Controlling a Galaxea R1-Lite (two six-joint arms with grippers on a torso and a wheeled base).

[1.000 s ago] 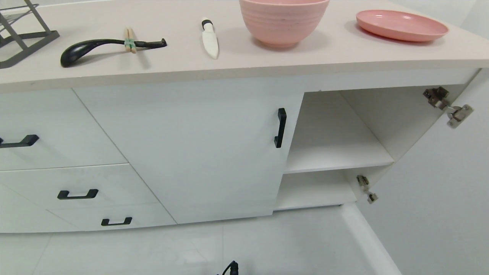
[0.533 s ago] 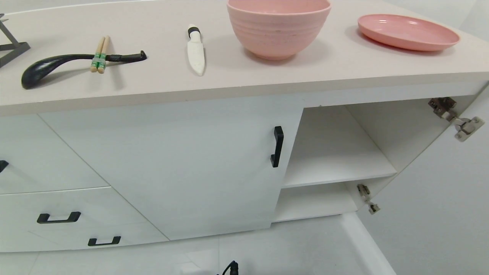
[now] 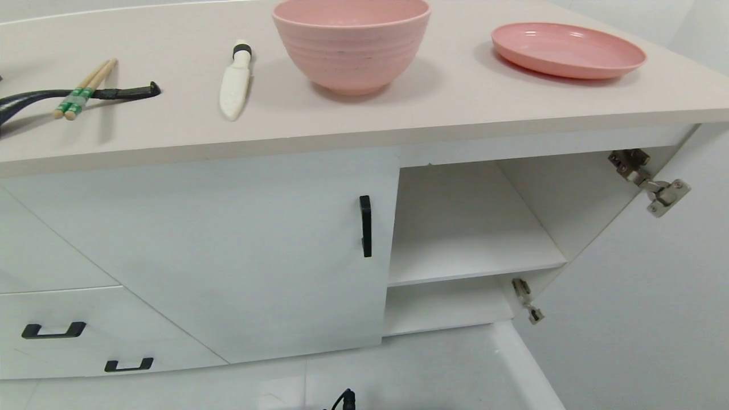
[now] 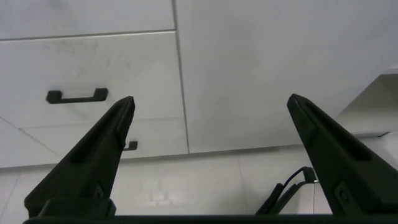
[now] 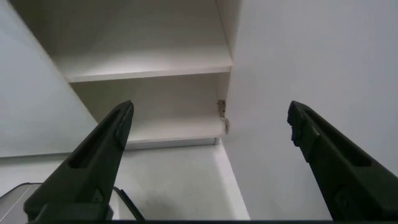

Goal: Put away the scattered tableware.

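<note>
On the beige countertop (image 3: 444,108) stand a pink bowl (image 3: 350,42) and, to its right, a pink plate (image 3: 566,50). Left of the bowl lies a white knife with a black band (image 3: 234,85), then a pair of chopsticks (image 3: 84,89) resting across a black ladle (image 3: 74,97) at the left edge. My left gripper (image 4: 210,104) hangs open low in front of the drawers, holding nothing. My right gripper (image 5: 210,109) is open too, low before the open cabinet shelves (image 5: 149,71).
The right cabinet door (image 3: 643,296) stands swung open, showing two bare shelves (image 3: 472,245). The left cabinet door with a black handle (image 3: 365,225) is closed. Drawers with black handles (image 3: 54,330) sit at lower left. White floor (image 3: 398,376) lies below.
The whole head view has shifted: everything slid left and slightly down in the picture, so the camera turned right. The rack at far left has left the picture. Nothing on the counter moved.
</note>
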